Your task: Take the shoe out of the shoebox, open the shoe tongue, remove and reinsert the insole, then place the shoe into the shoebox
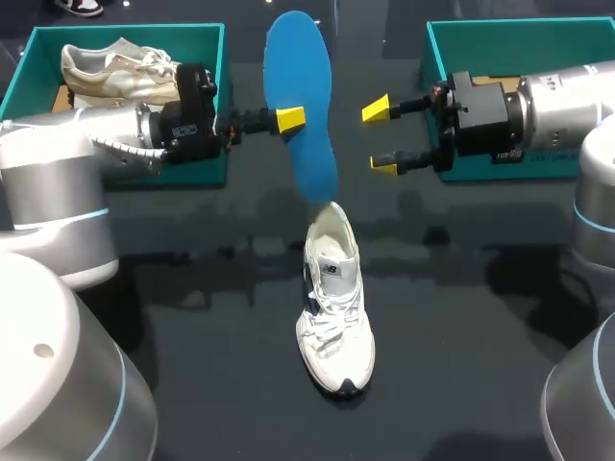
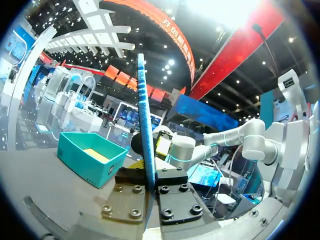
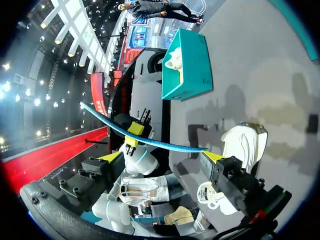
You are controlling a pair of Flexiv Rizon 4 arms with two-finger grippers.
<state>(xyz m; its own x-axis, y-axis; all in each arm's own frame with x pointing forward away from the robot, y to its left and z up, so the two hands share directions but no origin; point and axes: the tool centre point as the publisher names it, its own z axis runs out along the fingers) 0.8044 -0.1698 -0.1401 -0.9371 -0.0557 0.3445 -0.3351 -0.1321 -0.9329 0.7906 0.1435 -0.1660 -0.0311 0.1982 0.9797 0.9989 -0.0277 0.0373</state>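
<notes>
Insole (image 1: 298, 67) is out, clamped in my left jaws; right jaws apart. Next, I reckon, pass it to my right jaws.

Light comes from overhead in all 3 views. In the head view the dark table (image 1: 192, 384) is dim and carries several soft, overlapping shadows across its middle, with a tighter, darker one hugging the white shoe (image 1: 334, 317). The shoe and the blue insole (image 1: 300, 96) are bright and evenly lit. In the left wrist view a ceiling lamp (image 2: 235, 10) burns out to white glare above the insole. In the right wrist view the table reads pale grey, with soft-edged shadows near the shoebox (image 3: 192, 75). Small spotlights (image 3: 37, 102) sparkle against dark, and straight beams bow toward the rim.
</notes>
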